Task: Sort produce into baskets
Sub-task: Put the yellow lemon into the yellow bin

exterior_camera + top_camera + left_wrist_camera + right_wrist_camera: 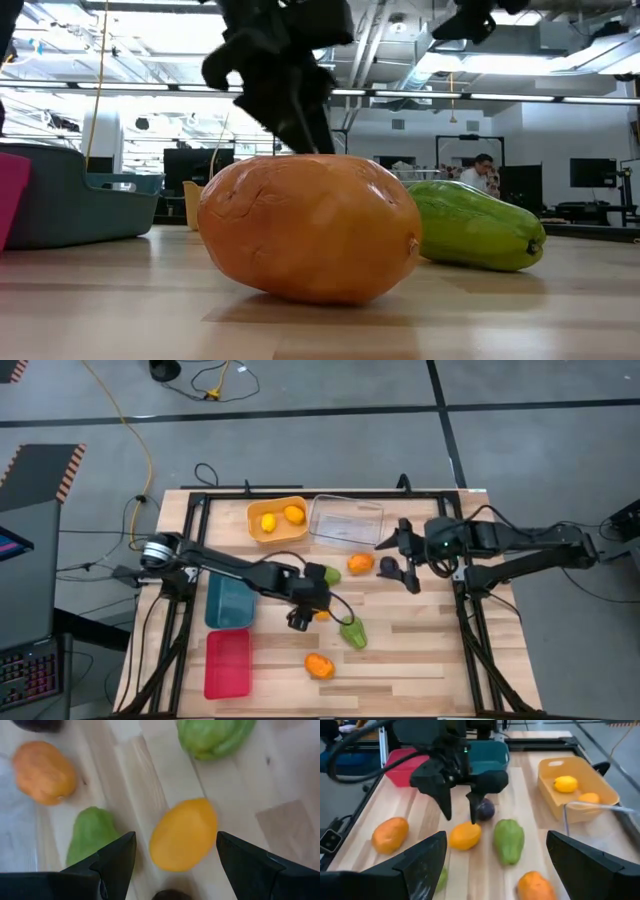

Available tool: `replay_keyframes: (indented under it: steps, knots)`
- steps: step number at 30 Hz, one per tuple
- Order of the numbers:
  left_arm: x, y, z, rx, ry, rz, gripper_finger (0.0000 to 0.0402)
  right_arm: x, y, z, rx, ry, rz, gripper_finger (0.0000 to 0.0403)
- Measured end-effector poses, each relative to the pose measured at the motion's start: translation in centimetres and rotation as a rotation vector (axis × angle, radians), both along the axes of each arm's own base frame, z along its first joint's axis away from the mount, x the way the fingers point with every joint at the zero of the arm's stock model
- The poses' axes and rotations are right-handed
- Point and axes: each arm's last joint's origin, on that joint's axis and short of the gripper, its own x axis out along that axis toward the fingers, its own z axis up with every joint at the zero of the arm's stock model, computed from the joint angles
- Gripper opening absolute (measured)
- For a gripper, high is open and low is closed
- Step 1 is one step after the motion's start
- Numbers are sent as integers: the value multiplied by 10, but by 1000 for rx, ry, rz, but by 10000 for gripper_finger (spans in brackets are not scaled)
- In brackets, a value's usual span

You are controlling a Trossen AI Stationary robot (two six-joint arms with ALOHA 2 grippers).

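My left gripper (305, 612) is open, pointing down over a yellow-orange piece (184, 835) on the table, one finger on either side of it; I see no touch. A dark purple piece (485, 810) lies just beyond it. Green pieces (352, 632) (328, 573), orange pieces (319, 665) (360, 563) and a second purple piece (388, 565) lie on the table. The orange basket (277, 535) holds two yellow pieces. The clear basket (346, 520), teal basket (230, 600) and red basket (228, 663) are empty. My right gripper (405, 565) is open and empty high above the second purple piece.
The baskets stand along the table's left and far side. The produce lies scattered over the middle. The low view shows the near orange piece (310, 228) and a green piece (480, 228) close up. A person (483, 172) sits far back in the room.
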Motion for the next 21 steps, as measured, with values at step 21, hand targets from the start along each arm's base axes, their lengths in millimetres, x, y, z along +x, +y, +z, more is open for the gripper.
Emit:
replay_keyframes:
  steps: [21]
  knots:
    - [24, -4, -43, 67, 178, -143, 265, 13, 6, -20, 18, 77, 15, 368]
